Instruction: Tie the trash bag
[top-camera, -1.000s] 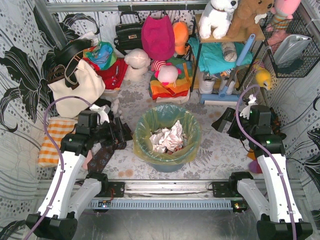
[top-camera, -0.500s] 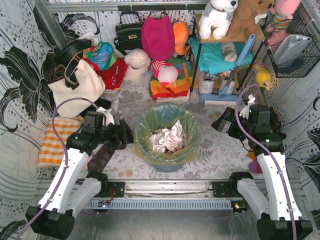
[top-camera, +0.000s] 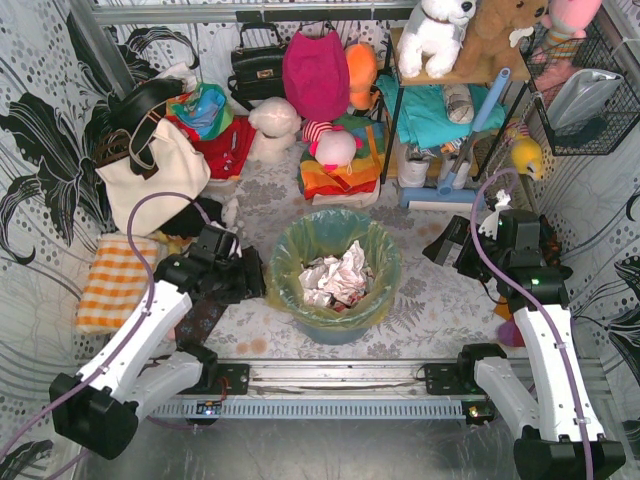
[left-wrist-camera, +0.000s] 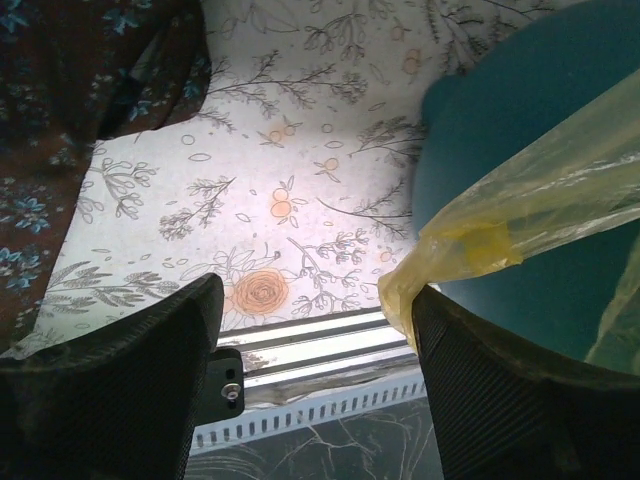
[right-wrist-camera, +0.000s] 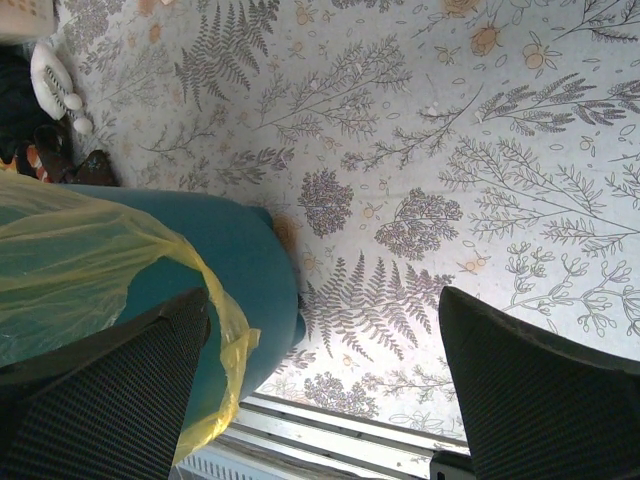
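Trash bag (top-camera: 333, 300) lining bin (top-camera: 338, 332), untied

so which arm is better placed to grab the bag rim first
Left, probably. The open left gripper sits right beside the teal bin, with the trash bag edge overhanging next to one finger. The right gripper, also open, stands farther from the bin in the top view.
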